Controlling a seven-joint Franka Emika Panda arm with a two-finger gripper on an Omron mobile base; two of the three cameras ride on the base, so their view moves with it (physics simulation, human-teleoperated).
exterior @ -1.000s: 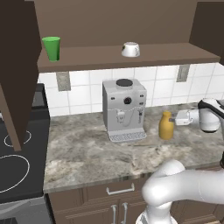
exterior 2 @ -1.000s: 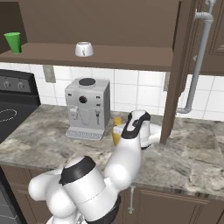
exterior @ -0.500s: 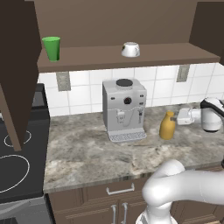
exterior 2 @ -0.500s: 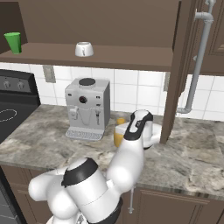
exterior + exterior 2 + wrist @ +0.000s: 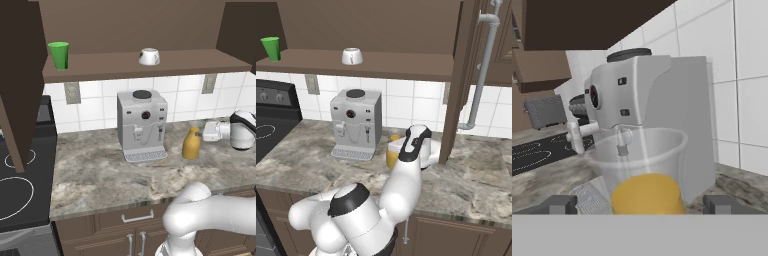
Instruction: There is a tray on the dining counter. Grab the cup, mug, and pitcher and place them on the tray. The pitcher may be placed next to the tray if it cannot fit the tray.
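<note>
The small yellow-orange bottle-shaped pitcher (image 5: 191,143) stands upright on the grey-beige marbled countertop (image 5: 100,172), just right of the silver boxy coffee machine (image 5: 141,125). The white arm's two-finger gripper (image 5: 204,133) hangs level at the pitcher's neck, jaws wide, one dark fingertip (image 5: 559,204) on either side. On the brown wooden shelf (image 5: 175,62) above stand the bright green tapered cup (image 5: 59,54) and the squat white mug (image 5: 149,56), well apart

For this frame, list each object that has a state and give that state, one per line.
pitcher: upright on the counter, between the open fingers, not lifted
cup: upright on the shelf
mug: on the shelf, untouched
gripper: open, level with the pitcher
coffee machine: standing beside the pitcher
</note>
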